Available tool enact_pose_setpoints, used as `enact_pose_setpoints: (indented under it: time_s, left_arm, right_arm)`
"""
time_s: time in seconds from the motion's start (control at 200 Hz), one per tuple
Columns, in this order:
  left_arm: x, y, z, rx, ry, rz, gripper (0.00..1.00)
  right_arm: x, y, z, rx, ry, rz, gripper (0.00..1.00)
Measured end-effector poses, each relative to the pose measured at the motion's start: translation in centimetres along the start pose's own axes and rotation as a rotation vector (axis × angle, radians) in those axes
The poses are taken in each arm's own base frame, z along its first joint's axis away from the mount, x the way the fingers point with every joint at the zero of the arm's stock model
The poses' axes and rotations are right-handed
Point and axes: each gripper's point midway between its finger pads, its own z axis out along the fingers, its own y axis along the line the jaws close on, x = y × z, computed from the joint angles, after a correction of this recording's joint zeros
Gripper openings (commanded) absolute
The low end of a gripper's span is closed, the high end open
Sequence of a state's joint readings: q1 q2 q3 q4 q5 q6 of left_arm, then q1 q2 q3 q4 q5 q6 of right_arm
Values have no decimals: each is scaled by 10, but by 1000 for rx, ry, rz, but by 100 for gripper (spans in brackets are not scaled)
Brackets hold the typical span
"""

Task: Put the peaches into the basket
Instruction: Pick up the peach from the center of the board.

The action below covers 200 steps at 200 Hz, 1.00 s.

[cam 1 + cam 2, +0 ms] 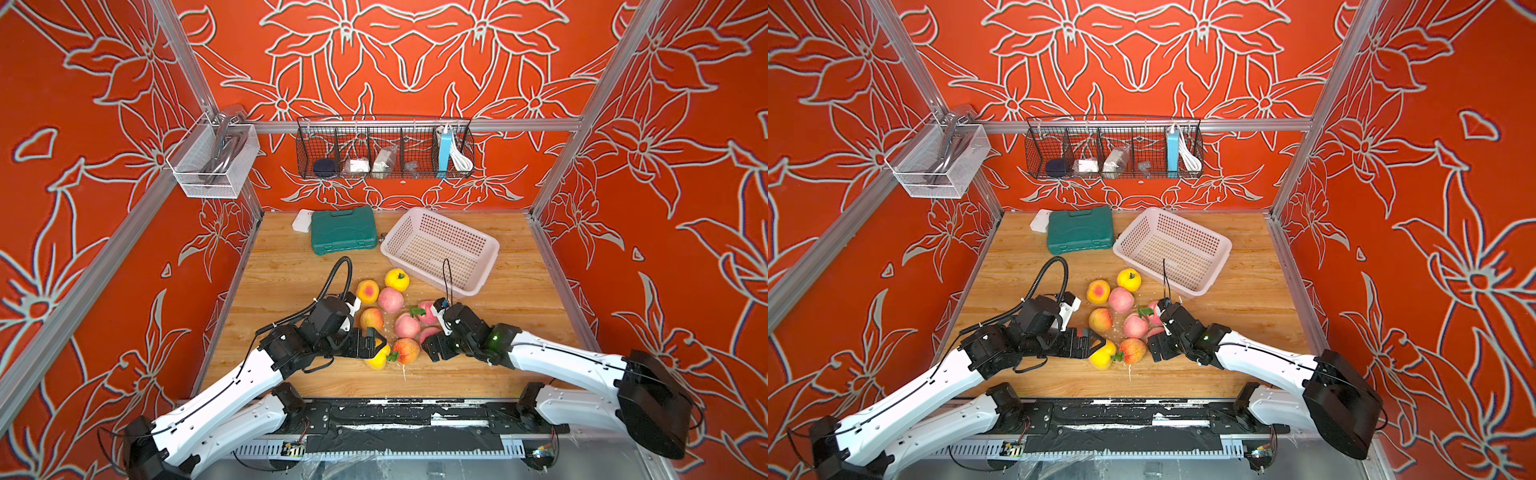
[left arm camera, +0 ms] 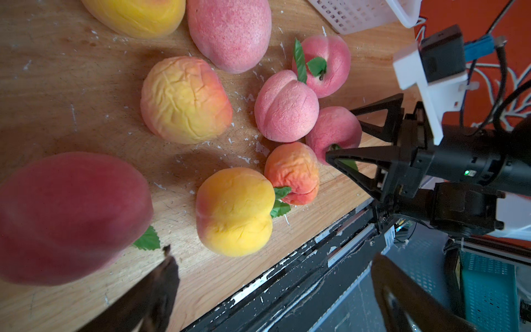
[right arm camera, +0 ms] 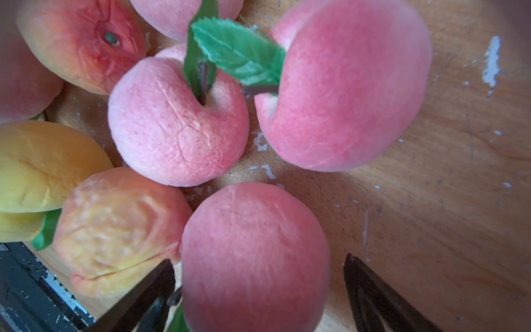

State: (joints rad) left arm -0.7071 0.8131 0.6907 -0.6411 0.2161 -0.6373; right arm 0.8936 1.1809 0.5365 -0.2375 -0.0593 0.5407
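Observation:
Several peaches lie clustered mid-table in both top views, among them a yellow one (image 1: 397, 279) and a pink one (image 1: 390, 299). The pale pink basket (image 1: 401, 237) (image 1: 1225, 245) stands behind them with nothing in it. My left gripper (image 1: 376, 347) (image 2: 273, 287) is open above the front yellow peach (image 1: 377, 360) (image 2: 234, 211), with nothing between its fingers. A dark pink peach (image 2: 71, 215) lies just outside one finger. My right gripper (image 1: 428, 345) (image 3: 258, 261) is open and straddles a pink peach (image 3: 253, 255) (image 2: 333, 129), with a gap at one finger.
A green tool case (image 1: 343, 228) and a small white box (image 1: 302, 220) sit at the back left of the wooden table. A black wire rack (image 1: 384, 149) and a white mesh bin (image 1: 214, 162) hang on the walls. The black front rail (image 1: 395, 409) edges the table.

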Motion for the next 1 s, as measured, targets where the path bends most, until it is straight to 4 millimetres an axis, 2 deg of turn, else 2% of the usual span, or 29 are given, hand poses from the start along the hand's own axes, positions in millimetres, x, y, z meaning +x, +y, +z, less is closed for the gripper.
enact_pose_setpoints:
  time_s: [0.135,0.325,0.606,0.776,1.001]
  left_arm:
    - [0,-1,0,5,1,0,98]
    - [-1,-2,0,11,-3,2,98]
    - [-3,-3,3,10,-2,3,98]
    - [-3,-2,4,3,0,1,98]
    - [-8,-3,7,-13,2,6,98]
  right_arm:
    - [-1,1,3,-3,-1,3,87]
    - [0,1,5,-7,0,8,70]
    - [2,1,2,-15,-3,12,63]
    - [-1,4,-17,-34,-36,12,64]
    - [-3,4,-55,-42,-75,4,64]
